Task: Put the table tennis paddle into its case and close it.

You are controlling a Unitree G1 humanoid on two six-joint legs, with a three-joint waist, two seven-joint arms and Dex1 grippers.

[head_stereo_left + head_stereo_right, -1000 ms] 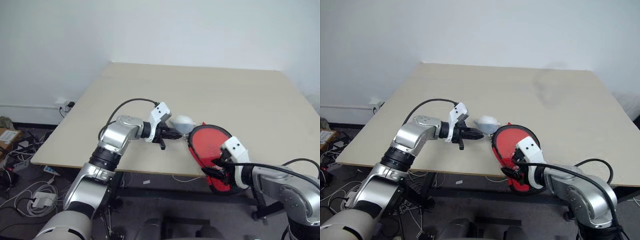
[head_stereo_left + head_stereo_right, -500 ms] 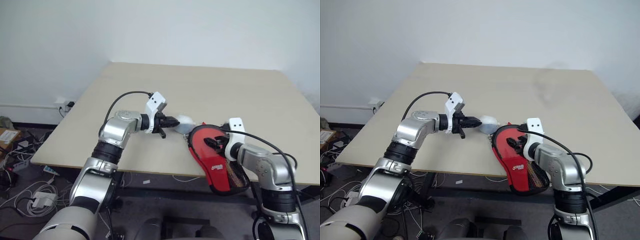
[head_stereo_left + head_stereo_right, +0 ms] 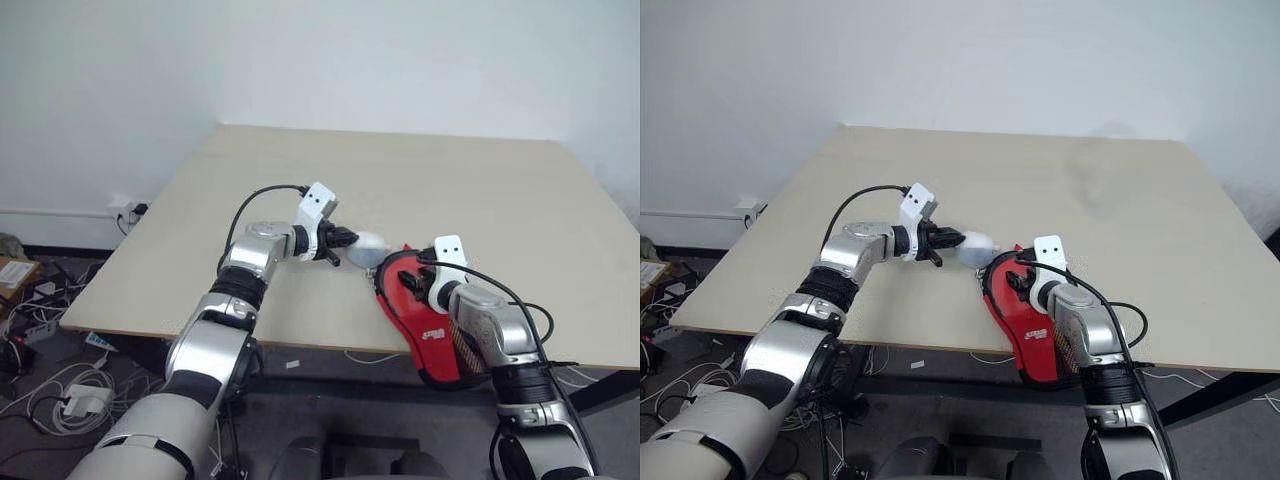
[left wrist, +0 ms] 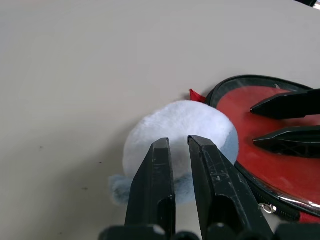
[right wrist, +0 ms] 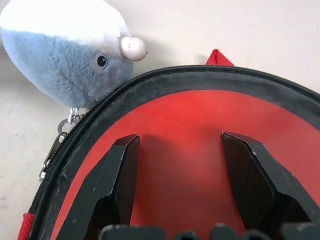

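— Case (image 3: 432, 322), one of them, red with black edging, lies at the near edge of the table (image 3: 420, 180), its narrow mesh end hanging past the edge. Where the paddle is I cannot tell.

— What do the wrist views add?

— The right wrist view shows the plush toy (image 5: 65, 47) has a grey-blue underside, a black eye and a pale nose, and that a metal zipper pull (image 5: 57, 142) sits beside it at the case rim. From the head views the toy is just a pale lump touching the case's round end.

— And the left wrist view?

— There the toy's white fuzzy back lies just past the left gripper (image 4: 181, 150), whose two fingers are pressed nearly together with nothing between them. It also catches the right gripper's fingertips (image 4: 285, 104) over the red cloth.

— The right gripper (image 5: 180, 150)?

— Fingers spread apart over the red face of the case, grasping nothing.

— Counts?

— One case, one toy, two grippers.
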